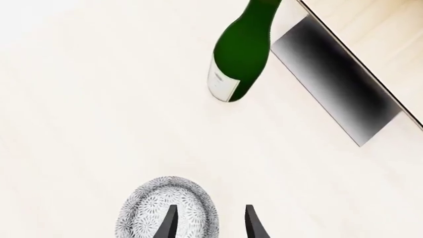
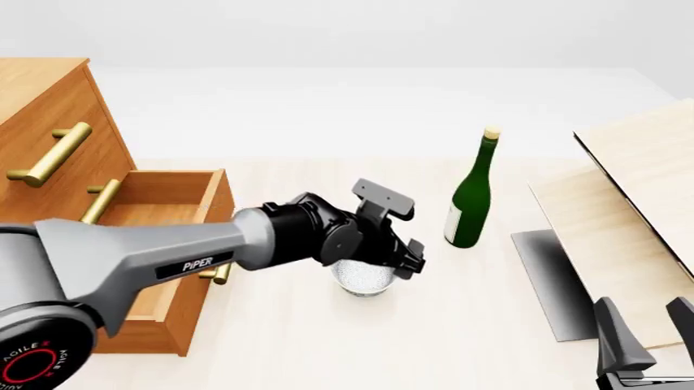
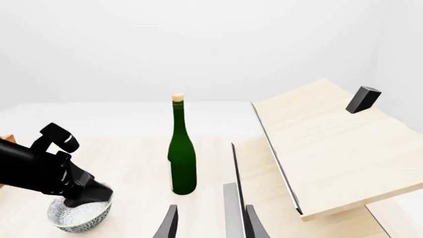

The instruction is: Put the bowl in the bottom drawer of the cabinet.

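The speckled white bowl (image 2: 365, 280) (image 1: 148, 210) (image 3: 78, 216) stands on the table a little to the right of the cabinet (image 2: 44, 106). My left gripper (image 2: 399, 266) (image 1: 210, 225) is down at the bowl and open. One finger is over the inside and the other outside the rim, on the bowl's right. The bottom drawer (image 2: 162, 213) is pulled out, its inside showing nothing, with its brass handle (image 2: 221, 273) facing the bowl. My right gripper (image 2: 644, 323) (image 3: 210, 225) hangs open and holds nothing near the table's front right corner.
A green bottle (image 2: 469, 203) (image 1: 241, 49) (image 3: 182, 158) stands upright behind and to the right of the bowl. Pale wooden boards (image 2: 639, 179) (image 3: 330, 144) slope at the right, with a dark strip (image 2: 548, 276) beneath them. A small black block (image 3: 363, 99) sits on the upper board.
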